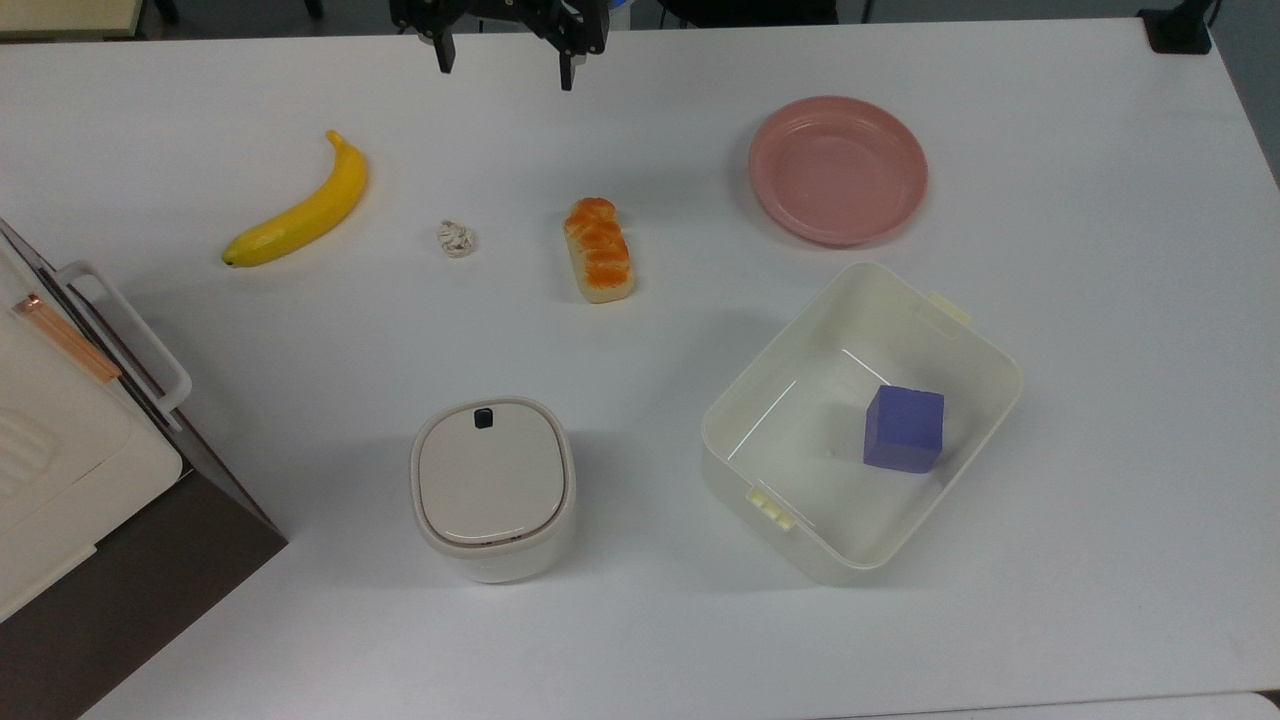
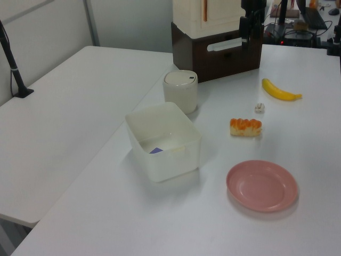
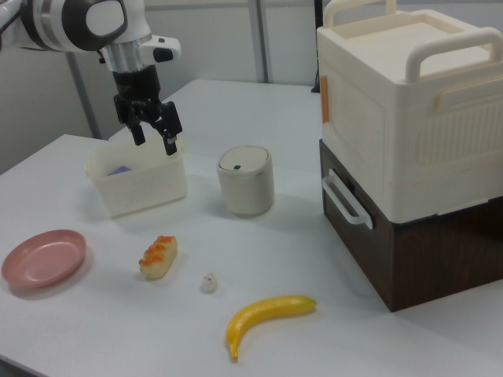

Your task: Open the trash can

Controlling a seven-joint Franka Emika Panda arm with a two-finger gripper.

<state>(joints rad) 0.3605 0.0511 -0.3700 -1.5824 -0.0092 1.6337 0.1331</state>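
Note:
The trash can is a small cream-white rounded-square bin standing on the white table, near the front in the top view. Its flat beige lid lies shut, with a small dark button at the lid's far edge. My gripper hangs open in the air at the table's far edge in the top view, well away from the can and holding nothing. In the right view it hovers left of the can, in front of the tub.
On the table lie a banana, a crumpled paper ball, a bread loaf and a pink plate. A lidless cream tub holds a blue cube. A cream appliance on a brown box stands at the top view's left.

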